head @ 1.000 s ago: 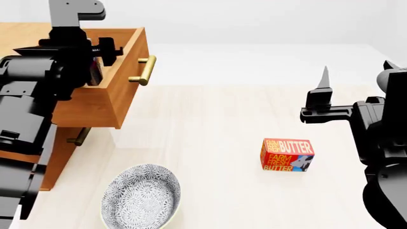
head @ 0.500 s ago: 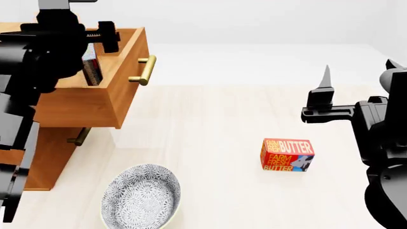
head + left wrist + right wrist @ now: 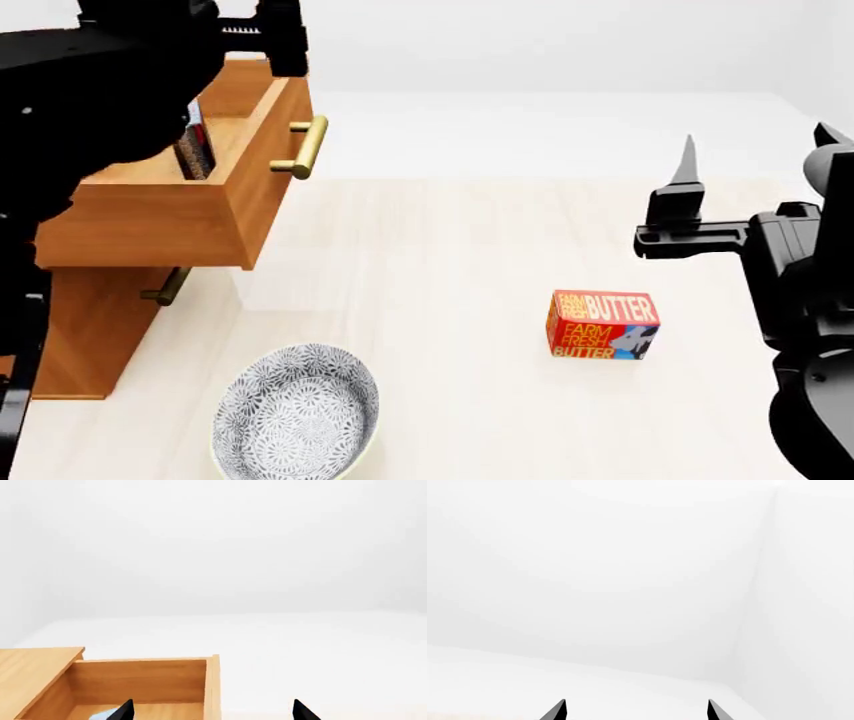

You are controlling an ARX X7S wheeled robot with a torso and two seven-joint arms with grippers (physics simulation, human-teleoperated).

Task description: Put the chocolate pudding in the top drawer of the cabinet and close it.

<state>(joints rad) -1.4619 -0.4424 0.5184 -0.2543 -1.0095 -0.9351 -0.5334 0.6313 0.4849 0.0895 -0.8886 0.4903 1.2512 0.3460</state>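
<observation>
Left gripper [image 3: 212,711] and right gripper [image 3: 635,710] both spread, empty

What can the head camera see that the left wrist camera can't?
Only the head view shows the butter box, the bowl, the drawer handles, the lower drawer and the right gripper. The left wrist view also shows the top drawer's floor, with a light blue bit by the left gripper tips. Both show the open top drawer and the cabinet.

Head view: high, angled down over table [image 3: 441,260]. Left wrist view: near-level, close above open top drawer [image 3: 143,680], shared with head view [image 3: 200,190]. Right wrist view: level, facing far wall.
</observation>
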